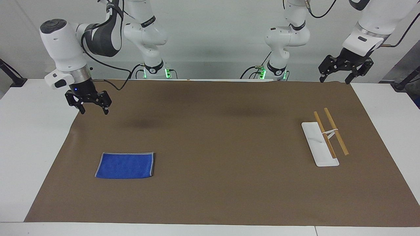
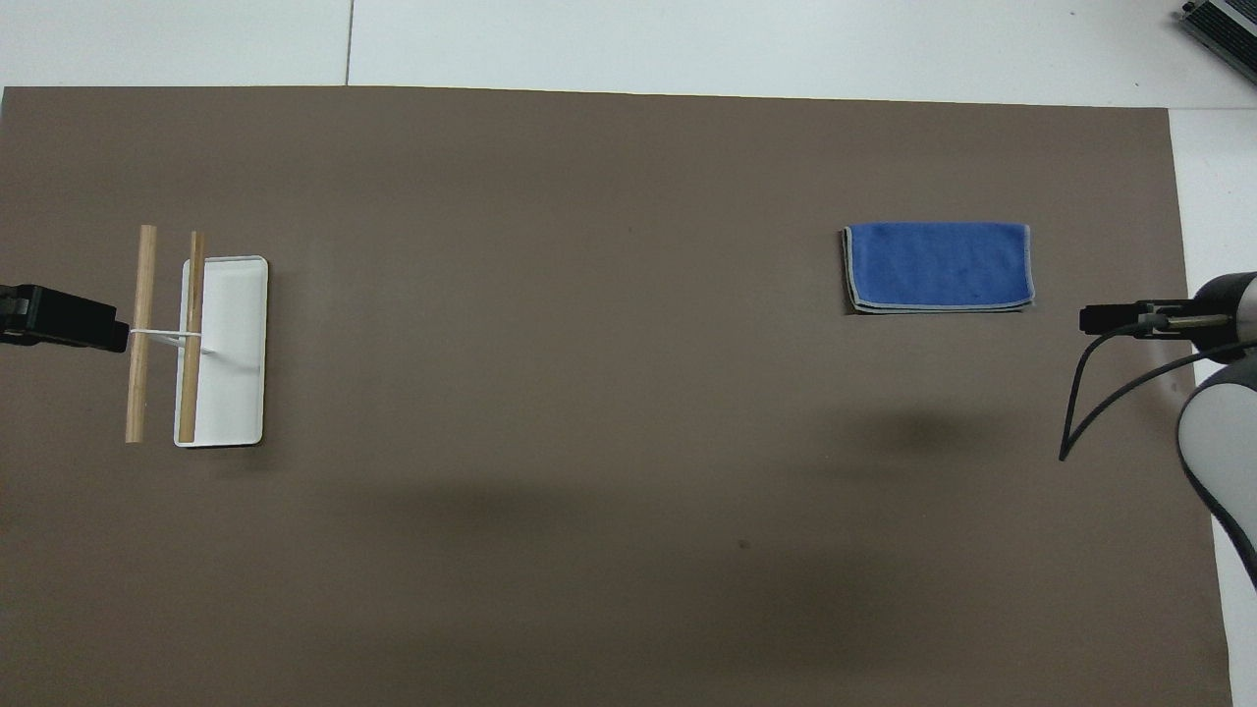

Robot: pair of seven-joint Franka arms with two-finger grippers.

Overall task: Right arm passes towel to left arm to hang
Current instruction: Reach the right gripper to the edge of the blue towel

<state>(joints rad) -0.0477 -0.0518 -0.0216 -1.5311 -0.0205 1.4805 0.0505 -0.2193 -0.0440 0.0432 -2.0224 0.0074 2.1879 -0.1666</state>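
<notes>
open mat point(image 1: 210, 157) around towel point(image 1: 125, 165)

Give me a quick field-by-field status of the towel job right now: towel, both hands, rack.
towel: folded flat on the brown mat, toward the right arm's end, untouched
right hand: open, empty, in the air over the mat's edge at its own end, not over the towel
left hand: open, empty, waiting raised at the mat's edge at the left arm's end
rack: white base with two wooden bars, nothing hung on it, toward the left arm's end
handover: not yet begun
</notes>
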